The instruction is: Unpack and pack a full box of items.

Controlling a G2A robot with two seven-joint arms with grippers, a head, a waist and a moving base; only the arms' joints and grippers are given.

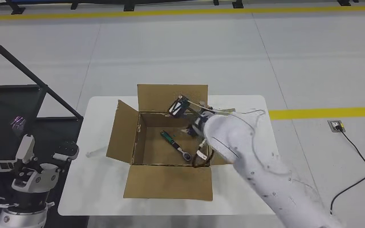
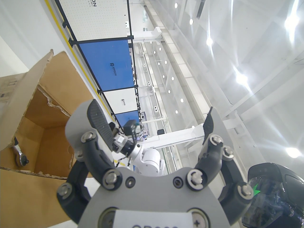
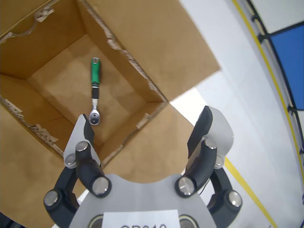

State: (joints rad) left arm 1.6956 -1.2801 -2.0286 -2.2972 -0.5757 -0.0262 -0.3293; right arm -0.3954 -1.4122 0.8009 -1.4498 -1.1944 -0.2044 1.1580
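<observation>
Right gripper (image 3: 144, 116) hangs spread wide over the open cardboard box (image 3: 147, 24); green-handled ratchet wrench (image 3: 95, 88) lies on its floor. Left gripper (image 2: 152, 110), also spread, points ceilingward, its wrist label (image 2: 154, 221) cut off.

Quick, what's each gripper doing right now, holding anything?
Left gripper: open, holding nothing.
Right gripper: open, holding nothing, over the cardboard box.

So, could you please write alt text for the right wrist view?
The open right gripper hovers above an open brown cardboard box, with a green-handled metal ratchet wrench lying flat on its floor.
</observation>
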